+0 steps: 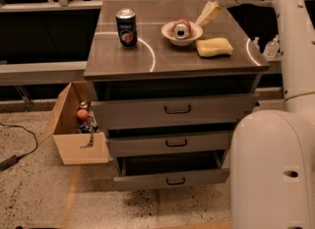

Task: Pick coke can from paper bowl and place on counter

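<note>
The coke can [181, 28] lies on its side in the white paper bowl [169, 32], silver end facing the camera. The bowl stands at the back middle of the grey metal counter [197, 65]. My gripper [200, 22] hangs from the white arm at the top right, slanting down and left. Its tip is well above the bowl's right rim, not holding the can.
A taller dark blue can [127, 28] stands left of the bowl. A yellow sponge [214, 46] lies to the bowl's right front. The cabinet's lowest drawer [170, 176] is pulled out. An open cardboard box [74, 142] sits on the floor at the left. My white base [273, 169] fills the lower right.
</note>
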Controlling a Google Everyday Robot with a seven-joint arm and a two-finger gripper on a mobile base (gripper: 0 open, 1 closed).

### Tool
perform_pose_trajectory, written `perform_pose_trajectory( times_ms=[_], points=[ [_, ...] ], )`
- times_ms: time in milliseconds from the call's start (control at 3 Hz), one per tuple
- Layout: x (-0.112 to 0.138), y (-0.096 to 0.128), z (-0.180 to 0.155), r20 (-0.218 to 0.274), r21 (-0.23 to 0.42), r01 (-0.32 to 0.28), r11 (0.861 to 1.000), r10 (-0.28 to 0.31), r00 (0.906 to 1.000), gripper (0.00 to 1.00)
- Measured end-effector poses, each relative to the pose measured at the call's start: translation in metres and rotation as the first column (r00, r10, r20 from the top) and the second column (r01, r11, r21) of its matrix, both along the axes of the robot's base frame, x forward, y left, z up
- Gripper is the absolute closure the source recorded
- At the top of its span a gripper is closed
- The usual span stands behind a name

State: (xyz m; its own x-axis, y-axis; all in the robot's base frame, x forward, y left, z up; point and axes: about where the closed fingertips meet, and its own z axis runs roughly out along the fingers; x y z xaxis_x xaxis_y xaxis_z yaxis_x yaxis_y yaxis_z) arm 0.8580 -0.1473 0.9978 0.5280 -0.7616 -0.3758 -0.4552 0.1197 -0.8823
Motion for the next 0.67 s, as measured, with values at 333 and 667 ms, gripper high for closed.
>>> perform_pose_trajectory(
  times_ms=[333, 667],
  points=[
    [0.006, 0.009, -0.016, 0.008, -0.042, -0.031, 0.999, 0.031, 0.9995, 0.00],
    [0.021, 0.026, -0.038, -0.014, -0.103, -0.021, 0.994, 0.020, 0.9997, 0.00]
  ],
)
